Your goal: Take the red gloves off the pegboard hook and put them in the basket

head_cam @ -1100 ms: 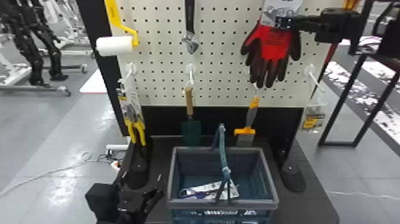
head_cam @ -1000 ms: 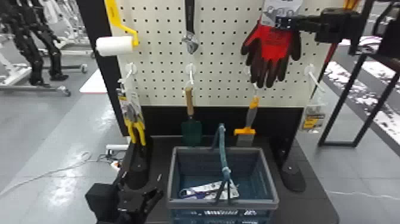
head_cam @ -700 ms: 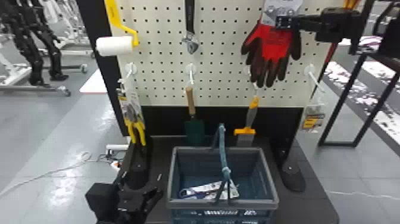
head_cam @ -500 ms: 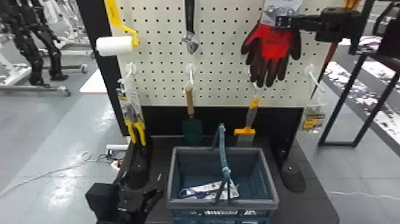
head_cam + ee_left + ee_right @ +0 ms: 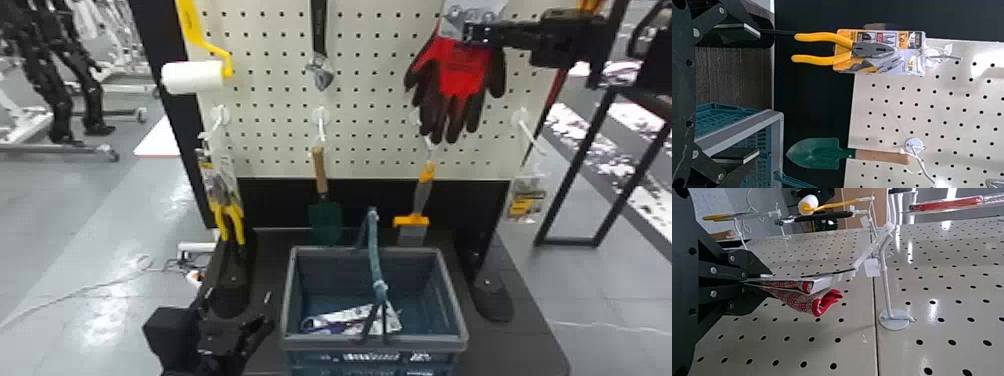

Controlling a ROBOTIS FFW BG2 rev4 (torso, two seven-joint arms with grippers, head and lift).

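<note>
Red gloves [image 5: 452,75]: a bright red upper part is seen, with dark, blackish fingers spread and pointed downward; in the right wrist view, grey knit flecked with red is shown, edged by a red cuff.
Card [image 5: 480,10]: the gloves are topped by a pale header card.
Right gripper [image 5: 472,34]: its fingers are closed on the card and cuff end of the gloves; the gloves are hung below the fingertips, in front of the pegboard [image 5: 370,100].
Hook [image 5: 885,278]: its outer end is met by a clear strip running from the card.
Basket [image 5: 375,342]: it is set below the gloves, with a packaged item [image 5: 350,320] held inside.
Left gripper [image 5: 240,310]: it is placed beside the basket, fingers parted, with nothing gripped.
</note>
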